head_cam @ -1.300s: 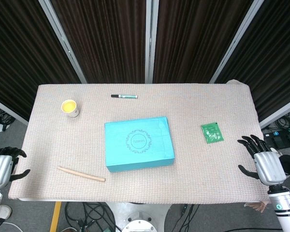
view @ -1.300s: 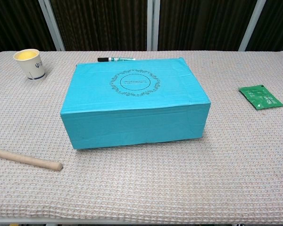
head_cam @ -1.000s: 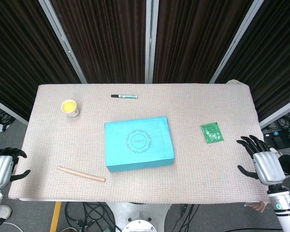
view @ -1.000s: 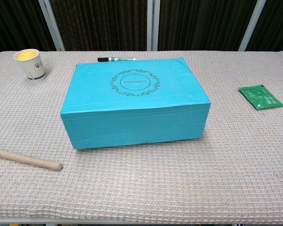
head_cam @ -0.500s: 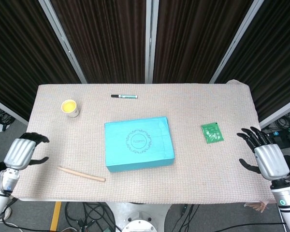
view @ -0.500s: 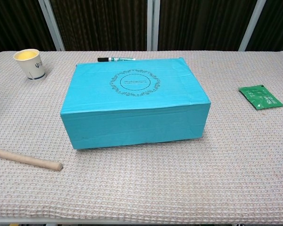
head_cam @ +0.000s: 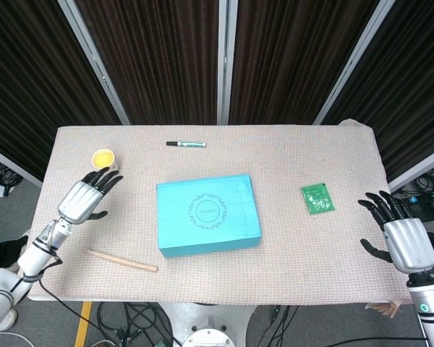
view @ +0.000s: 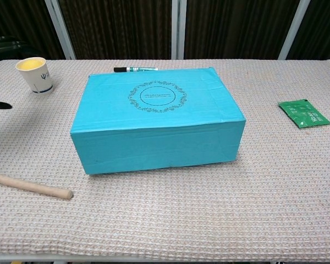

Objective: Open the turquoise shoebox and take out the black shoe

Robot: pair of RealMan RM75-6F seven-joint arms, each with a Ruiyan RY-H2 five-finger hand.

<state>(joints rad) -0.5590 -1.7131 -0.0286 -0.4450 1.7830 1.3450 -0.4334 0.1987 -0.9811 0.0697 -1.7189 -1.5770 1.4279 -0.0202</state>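
From the head view, the left hand (head_cam: 83,198), fingers spread and empty, has swung in over the table beside the yellow cup (head_cam: 104,159); the right hand (head_cam: 401,238) stays splayed, empty, off the table edge. The chest view shows the turquoise shoebox (view: 157,116) unmoved at centre, lid closed.

We see a turquoise shoebox (head_cam: 207,214) with a dark circular lid ornament, a green packet (head_cam: 317,198), and a beige waffle-textured table cover (head_cam: 311,159).

Dark pleated curtains (head_cam: 159,58) with pale metal posts (head_cam: 223,61) at 12 o'clock; cables (head_cam: 141,318) on grey floor (head_cam: 58,322) at 6 o'clock
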